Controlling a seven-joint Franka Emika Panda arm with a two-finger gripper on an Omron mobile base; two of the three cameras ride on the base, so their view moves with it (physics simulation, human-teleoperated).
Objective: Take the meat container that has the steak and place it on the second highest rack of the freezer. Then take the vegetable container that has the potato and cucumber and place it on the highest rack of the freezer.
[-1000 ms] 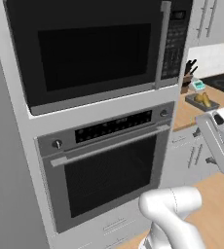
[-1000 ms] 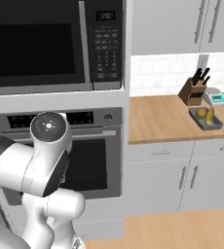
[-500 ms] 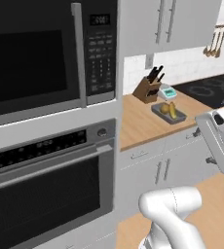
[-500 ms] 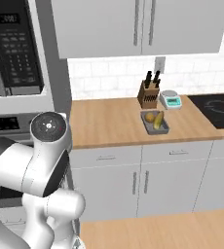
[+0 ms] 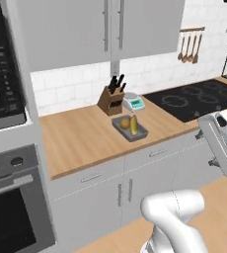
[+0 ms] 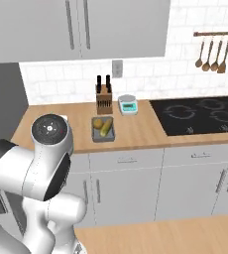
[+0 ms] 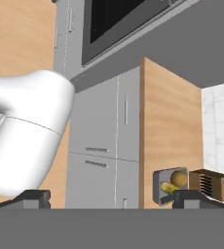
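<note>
A: Where does the job stand for you?

B: Judging by what lies in front of you, the vegetable half is not yet done. The vegetable container [image 5: 130,128] sits on the bench [image 5: 81,141], just in front of the knife block [image 5: 111,99] and near the small kitchen scale [image 5: 133,103]. You can't see the freezer or the meat container from here, so I can't tell you whether the steak part is finished.

A: And what is in that container?

B: The potato [image 5: 125,122] and the cucumber [image 5: 134,124] lie side by side in the shallow grey tray. The right base view shows the same pair, potato [image 6: 98,123] beside cucumber [image 6: 106,128].

A: What about the pincer?

B: Your pincer [image 7: 111,199] stands wide, with nothing between its tips, well apart from the container. In the hand view the tray [image 7: 172,184] shows low down, near one fingertip [image 7: 196,198]. You'd need to close in on the bench, grip the tray's rim, then carry it to the highest rack.
</note>
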